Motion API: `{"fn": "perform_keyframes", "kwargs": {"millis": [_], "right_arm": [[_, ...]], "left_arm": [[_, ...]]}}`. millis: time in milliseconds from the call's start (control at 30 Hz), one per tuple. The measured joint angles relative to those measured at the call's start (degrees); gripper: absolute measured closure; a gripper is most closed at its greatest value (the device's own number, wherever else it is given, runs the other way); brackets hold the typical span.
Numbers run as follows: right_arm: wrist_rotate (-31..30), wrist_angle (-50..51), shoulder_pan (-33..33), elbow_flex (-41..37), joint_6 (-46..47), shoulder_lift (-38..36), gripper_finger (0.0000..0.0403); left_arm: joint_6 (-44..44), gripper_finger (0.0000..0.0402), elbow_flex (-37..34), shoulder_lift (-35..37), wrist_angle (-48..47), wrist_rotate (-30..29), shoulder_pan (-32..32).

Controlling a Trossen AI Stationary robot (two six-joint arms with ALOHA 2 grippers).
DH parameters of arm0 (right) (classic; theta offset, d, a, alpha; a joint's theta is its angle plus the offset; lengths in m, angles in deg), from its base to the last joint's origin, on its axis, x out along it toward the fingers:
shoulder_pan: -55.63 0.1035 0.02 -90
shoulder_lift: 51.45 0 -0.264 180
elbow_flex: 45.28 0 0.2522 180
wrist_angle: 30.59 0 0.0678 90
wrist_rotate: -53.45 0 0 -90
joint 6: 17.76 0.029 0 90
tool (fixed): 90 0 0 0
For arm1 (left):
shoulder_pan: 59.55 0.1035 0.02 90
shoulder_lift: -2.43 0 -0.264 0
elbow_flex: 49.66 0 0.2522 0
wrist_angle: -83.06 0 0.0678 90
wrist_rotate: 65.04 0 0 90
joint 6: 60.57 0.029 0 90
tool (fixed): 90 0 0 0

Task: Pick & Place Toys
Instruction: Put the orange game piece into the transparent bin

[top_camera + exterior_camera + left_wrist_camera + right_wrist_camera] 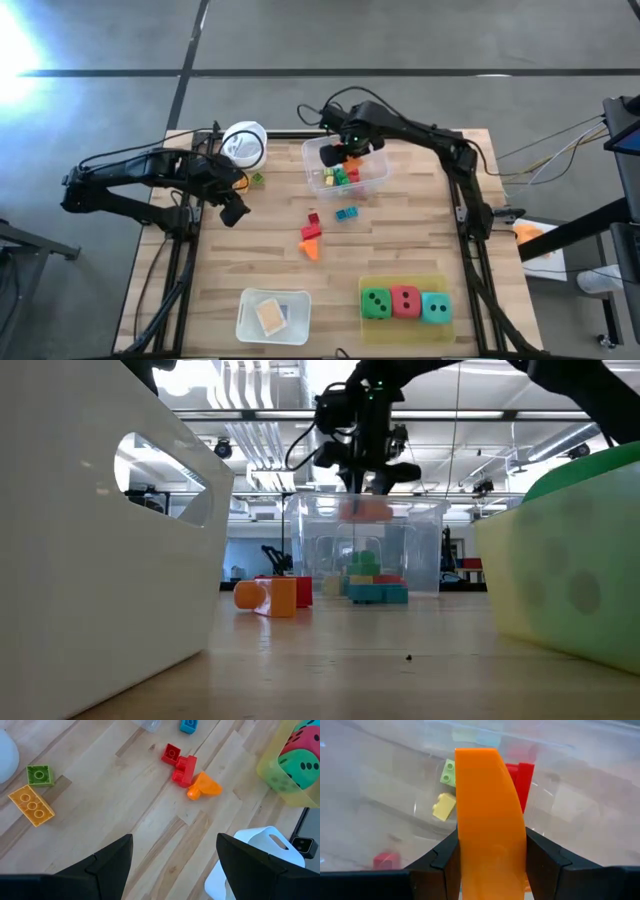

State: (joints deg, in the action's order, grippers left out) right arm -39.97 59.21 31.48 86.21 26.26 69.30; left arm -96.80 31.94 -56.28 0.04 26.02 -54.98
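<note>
The right gripper (490, 855) grips an orange block (489, 815) over the clear tub (372, 180); the left gripper (172, 860) gapes empty (no lettering anywhere).

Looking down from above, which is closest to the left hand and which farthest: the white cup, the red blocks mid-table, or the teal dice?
From the left hand:
1. White cup, just behind it at the table's back edge.
2. Red blocks, mid-table, toward the right.
3. Teal dice, front right corner, in the yellow tray.
</note>
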Motion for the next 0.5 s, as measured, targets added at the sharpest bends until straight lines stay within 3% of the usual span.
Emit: {"fn": "perform_keyframes", "kwargs": {"millis": [500], "right_arm": [[-1.9, 0.1, 0.5, -1.1, -1.7, 3.1, 0.0246]], "left_arm": [[-0.3, 0.0110, -2.4, 0.0, -0.2, 0.0, 0.0]]}}
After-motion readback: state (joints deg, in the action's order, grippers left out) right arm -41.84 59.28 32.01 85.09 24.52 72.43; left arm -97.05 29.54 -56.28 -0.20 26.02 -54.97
